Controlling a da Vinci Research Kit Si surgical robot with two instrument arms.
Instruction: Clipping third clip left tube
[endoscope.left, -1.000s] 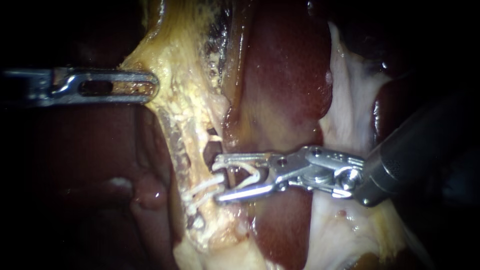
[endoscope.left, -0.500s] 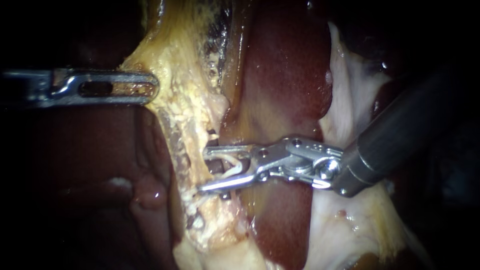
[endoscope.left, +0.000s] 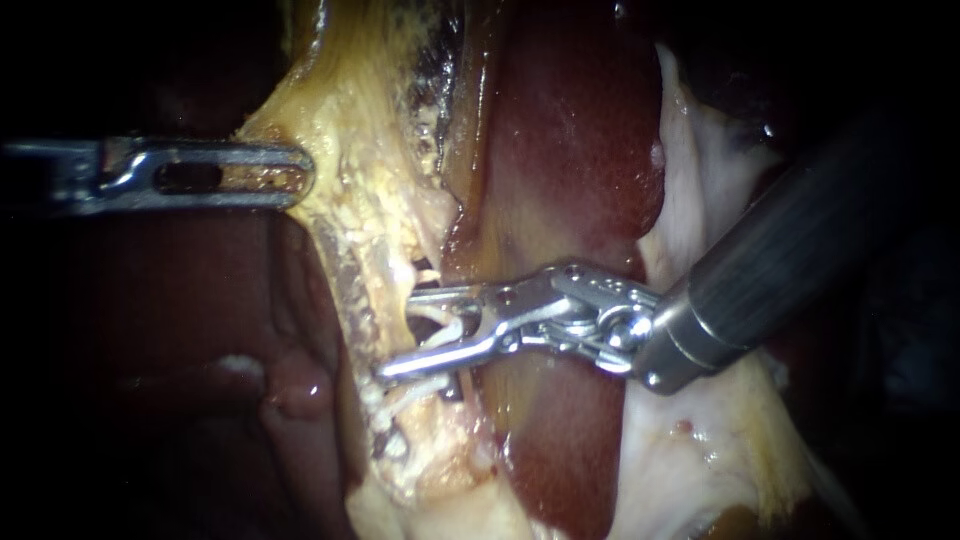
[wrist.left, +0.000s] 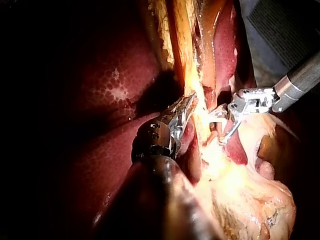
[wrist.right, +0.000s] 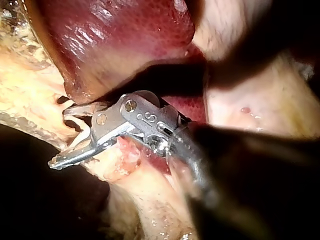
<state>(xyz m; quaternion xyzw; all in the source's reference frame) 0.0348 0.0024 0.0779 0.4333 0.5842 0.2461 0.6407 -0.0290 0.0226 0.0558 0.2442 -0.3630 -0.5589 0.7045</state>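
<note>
Endoscope view: my right instrument (endoscope.left: 400, 335) points left, jaws apart astride the tube (endoscope.left: 428, 322), which runs far to near; my left instrument (endoscope.left: 300, 176) clamps the yellow tissue (endoscope.left: 370, 200).

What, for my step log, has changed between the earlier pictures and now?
The right instrument advanced toward the view's left, its open jaws now reaching across the tube just above the white clips. Nothing was gripped or released. The left instrument kept its hold on the pale tissue, which stayed put.
</note>
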